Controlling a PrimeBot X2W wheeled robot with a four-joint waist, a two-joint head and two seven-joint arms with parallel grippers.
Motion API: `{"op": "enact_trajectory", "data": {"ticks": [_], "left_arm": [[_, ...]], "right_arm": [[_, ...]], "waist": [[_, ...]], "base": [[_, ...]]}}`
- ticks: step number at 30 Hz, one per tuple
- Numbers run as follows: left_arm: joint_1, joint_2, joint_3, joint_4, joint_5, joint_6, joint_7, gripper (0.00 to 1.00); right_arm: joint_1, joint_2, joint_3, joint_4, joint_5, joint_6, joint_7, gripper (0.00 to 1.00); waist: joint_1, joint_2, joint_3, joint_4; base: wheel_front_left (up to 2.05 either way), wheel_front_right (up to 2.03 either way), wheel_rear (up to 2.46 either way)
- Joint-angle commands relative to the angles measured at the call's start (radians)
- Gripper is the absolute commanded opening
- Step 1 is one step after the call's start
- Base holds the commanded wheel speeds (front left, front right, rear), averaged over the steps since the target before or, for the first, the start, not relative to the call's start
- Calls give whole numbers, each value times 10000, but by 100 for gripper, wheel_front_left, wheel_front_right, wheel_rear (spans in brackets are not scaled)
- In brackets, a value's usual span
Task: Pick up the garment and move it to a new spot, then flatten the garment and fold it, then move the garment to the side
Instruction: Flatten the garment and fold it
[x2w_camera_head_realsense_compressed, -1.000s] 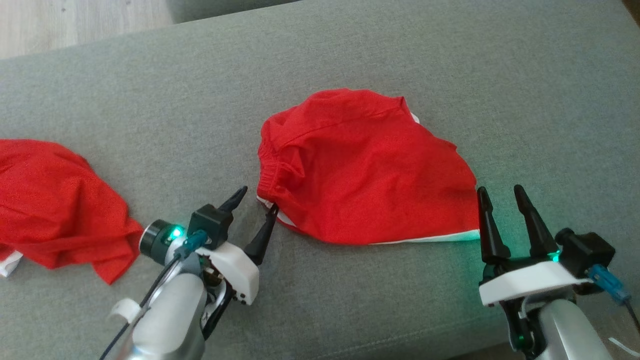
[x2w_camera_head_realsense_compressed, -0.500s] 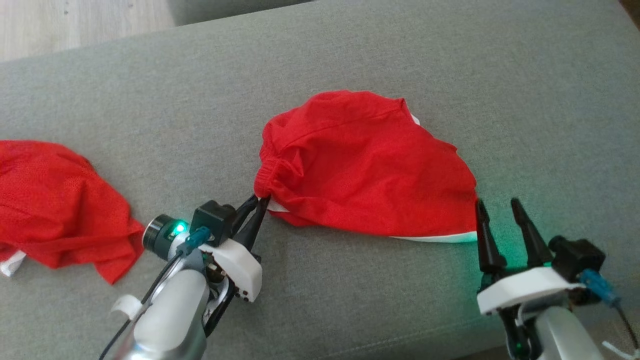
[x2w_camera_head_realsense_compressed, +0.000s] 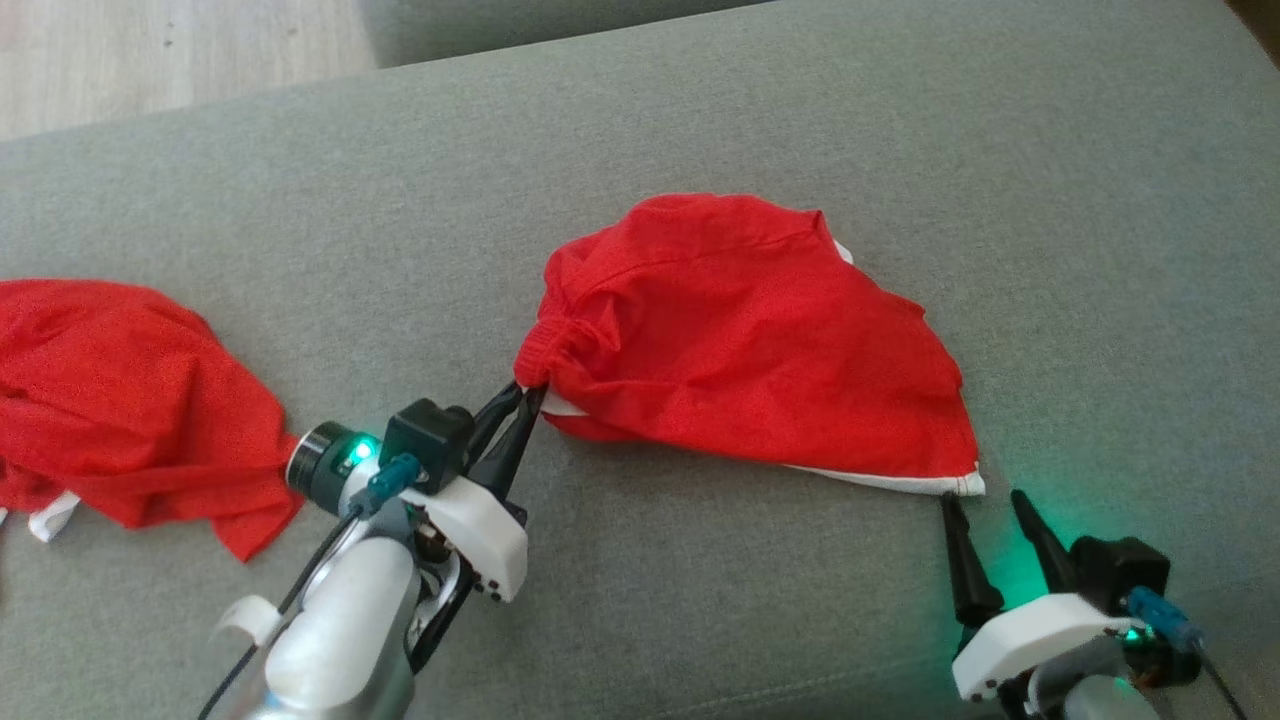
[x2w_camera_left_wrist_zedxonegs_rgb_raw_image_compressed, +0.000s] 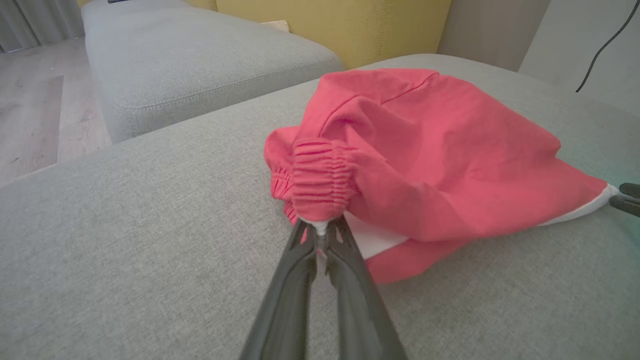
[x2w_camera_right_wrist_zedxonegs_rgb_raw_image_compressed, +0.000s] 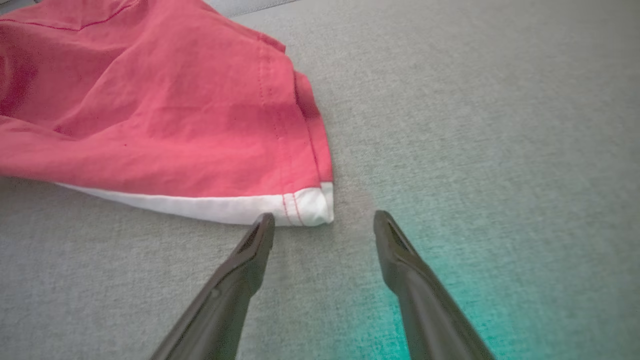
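Where the garment sits: the garment, red and probably shorts, is bunched up on the grey cushion. Most of it rests there, and only its left end is hoisted a little.
Left jaws: at the garment's left end, pinched right down on the gathered waistband, with a bit of white trim caught between the fingers.
Why there: my guess is the waistband's the thickest, grippiest bit, so it shouldn't slip out when the whole lot gets carried to a new spot.
Right jaws: at the garment's lower right corner, spread wide and holding nothing. The white hem corner reaches just in between the two fingertips.
Why there: looks lined up to take the end opposite the waistband, so the cloth would hang stretched between two grips instead of in one lump. Just my read though.
Spare: a second red piece lies well left of the garment, with nothing touching it.
Count: two red pieces, two sets of jaws (one clamped, one wide), one corner held, one free.
Stage: pick-up barely begun, flattening and folding not yet done.
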Motion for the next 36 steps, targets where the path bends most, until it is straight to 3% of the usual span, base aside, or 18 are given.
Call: {"op": "enact_trajectory", "data": {"ticks": [1, 22, 23, 24, 25, 30, 36], "left_arm": [[-102, 168, 378, -354, -18, 12, -61, 0], [-149, 218, 154, -242, -148, 12, -61, 0], [-157, 224, 138, -198, -155, 12, -61, 0], [-165, 230, 130, -139, -163, 12, -61, 0], [-172, 240, 125, -79, -166, 12, -61, 0], [-224, 365, 210, 159, -197, 17, -61, 0], [-509, 685, 178, 243, -247, 15, -54, 0]], "right_arm": [[-338, 50, 276, -155, -89, -7, -103, 100], [-953, 17, 735, 629, 413, -7, -270, 100], [-988, -1, 784, 670, 413, -7, -272, 54], [-1026, -24, 844, 698, 400, -7, -277, 22], [-1060, -37, 890, 718, 409, -7, -283, 0], [-1134, -131, 1172, 314, 652, -7, -346, 0], [-1239, -573, 1553, -1116, 1319, -7, -395, 0]], "waist": [[0, -1, -13, 33], [0, -1, -15, 205], [0, -1, -14, 200], [0, -1, -16, 195], [0, -1, -25, 188], [0, -1, -136, 142], [0, -1, -478, 89]], "base": [[0, 0, 0], [0, 0, 0], [0, 0, 0], [0, 0, 0], [0, 0, 0], [0, 0, 0], [0, 0, 0]]}}
